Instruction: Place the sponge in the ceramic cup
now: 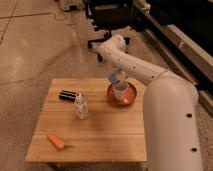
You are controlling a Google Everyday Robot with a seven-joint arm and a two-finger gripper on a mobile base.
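A white ceramic cup (120,93) stands in an orange-brown bowl (122,97) at the right back of the wooden table (100,130). A light blue sponge (116,78) hangs just above the cup's rim, tilted. My gripper (118,78) is right over the cup, at the end of the white arm that comes in from the right, and the sponge sits at its tip.
A clear bottle with a white cap (81,106) stands mid-table. A black object (68,95) lies behind it. An orange carrot-like item (56,142) lies near the front left corner. A black office chair (107,17) and a dark bench are behind the table.
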